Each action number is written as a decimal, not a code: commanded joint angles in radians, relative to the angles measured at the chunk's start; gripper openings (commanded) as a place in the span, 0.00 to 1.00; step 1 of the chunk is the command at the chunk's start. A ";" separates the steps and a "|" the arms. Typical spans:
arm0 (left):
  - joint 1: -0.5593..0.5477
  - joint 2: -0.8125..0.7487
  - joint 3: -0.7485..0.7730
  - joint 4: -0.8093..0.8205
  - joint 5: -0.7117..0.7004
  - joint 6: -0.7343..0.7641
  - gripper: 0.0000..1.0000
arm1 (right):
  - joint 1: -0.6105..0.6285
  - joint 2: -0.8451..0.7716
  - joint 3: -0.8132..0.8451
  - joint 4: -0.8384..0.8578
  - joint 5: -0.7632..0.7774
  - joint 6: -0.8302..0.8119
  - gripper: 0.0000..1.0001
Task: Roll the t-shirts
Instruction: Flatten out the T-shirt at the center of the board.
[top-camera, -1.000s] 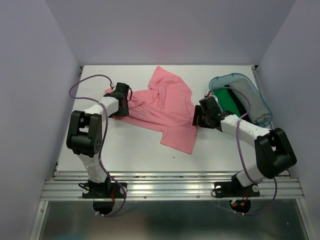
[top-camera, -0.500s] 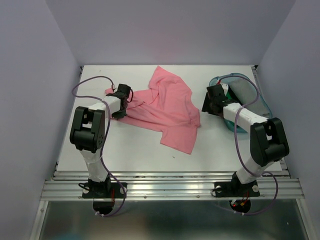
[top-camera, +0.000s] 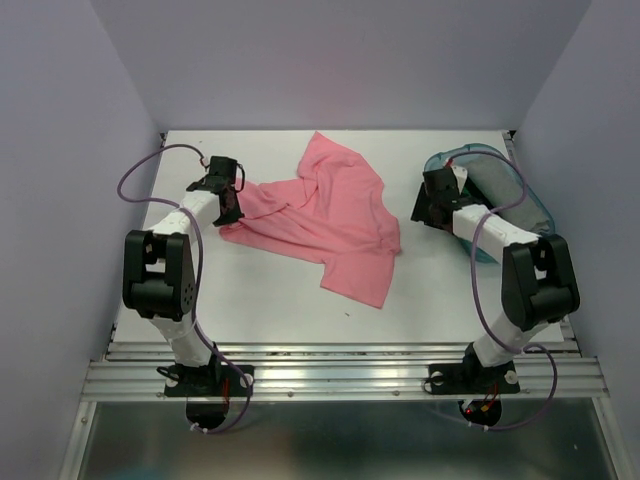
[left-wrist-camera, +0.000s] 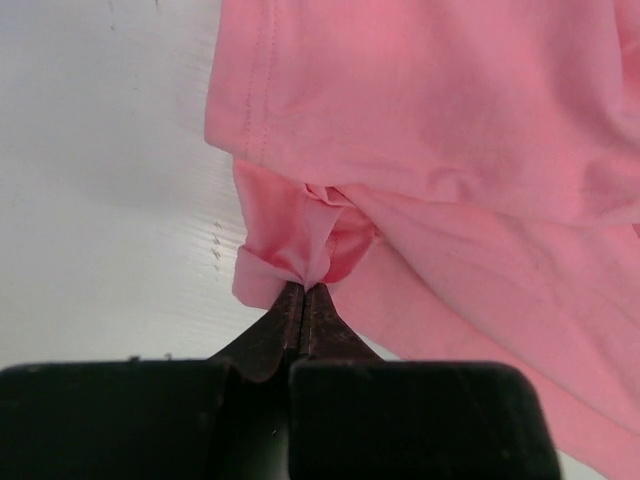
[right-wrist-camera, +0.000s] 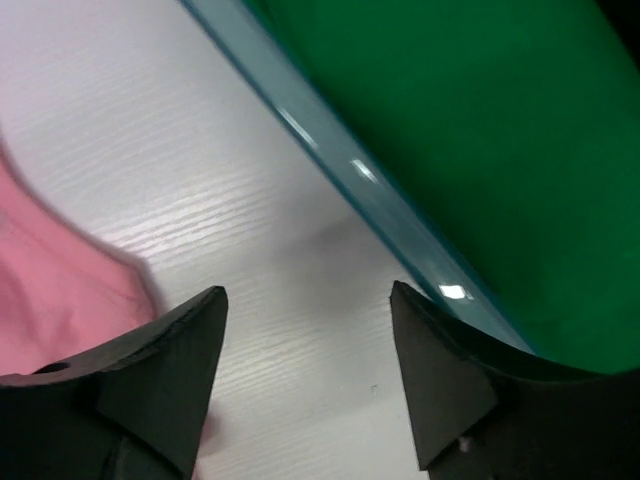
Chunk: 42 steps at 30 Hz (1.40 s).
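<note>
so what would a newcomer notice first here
A pink t-shirt lies crumpled across the middle of the white table, the left fingers pinched shut on a fold at its left edge. At the far right, a teal tub holds green cloth and grey cloth, with the right fingers open beside its rim.

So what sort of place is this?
Probably a lab robot cell: a white tabletop boxed in by plain pale walls, a left arm and right arm on a metal rail, one salmon-pink cloth t-shirt, a translucent teal plastic tub.
</note>
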 joint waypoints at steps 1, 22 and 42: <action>-0.002 -0.051 0.009 0.007 0.040 -0.012 0.00 | -0.005 -0.086 -0.040 0.053 -0.160 -0.017 0.75; 0.033 -0.119 -0.031 0.037 0.103 -0.073 0.00 | 0.371 -0.312 -0.440 0.036 -0.415 0.370 0.67; 0.122 -0.027 0.343 -0.024 0.317 -0.102 0.00 | 0.072 0.007 0.328 0.097 -0.338 0.092 0.01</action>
